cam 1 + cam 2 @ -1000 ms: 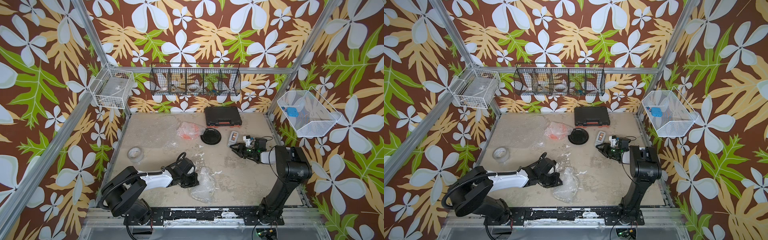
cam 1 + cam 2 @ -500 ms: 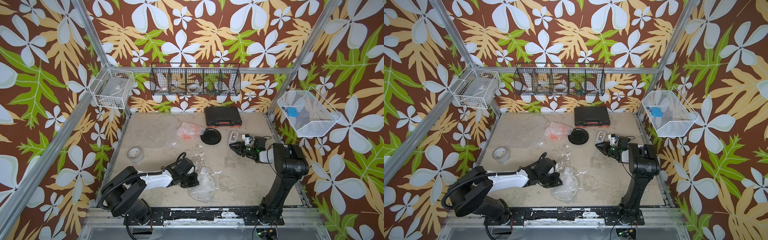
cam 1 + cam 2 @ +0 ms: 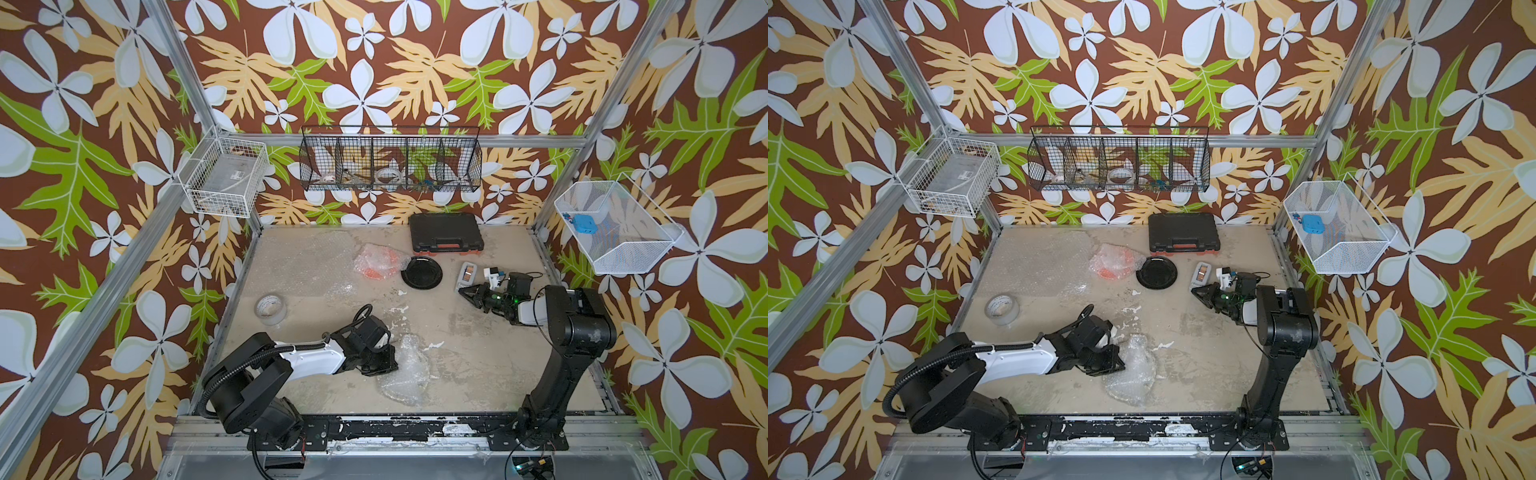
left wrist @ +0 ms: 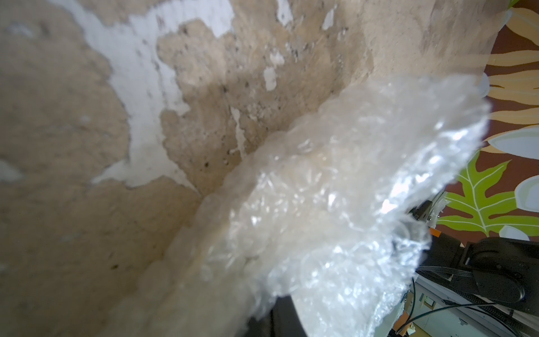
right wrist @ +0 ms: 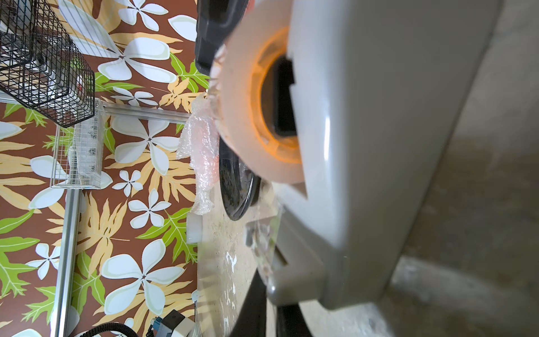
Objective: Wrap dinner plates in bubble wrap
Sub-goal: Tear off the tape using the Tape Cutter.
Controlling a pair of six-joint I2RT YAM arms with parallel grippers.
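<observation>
My left gripper [image 3: 387,366] has its jaws together at the left edge of the bubble wrap [image 3: 405,370] bundle at the table's front. The wrap hides my fingertips, so a pinch on it is probable, not certain. My right gripper [image 3: 466,291] is closed too, just beside the tape dispenser [image 3: 467,272]. The black plate [image 3: 420,271] lies bare at the rear, just beside the wrapped orange plate [image 3: 376,264]. Wrap: light, limp, slippery; grip an edge. Plates: stiff, breakable; take by the rim.

Near the tabletop's [image 3: 478,353] back edge, 1 bare black plate [image 3: 422,272] lies beside 1 bubble-wrapped orange plate [image 3: 372,272]. 1 bubble wrap bundle [image 3: 409,372] lies front-centre.
</observation>
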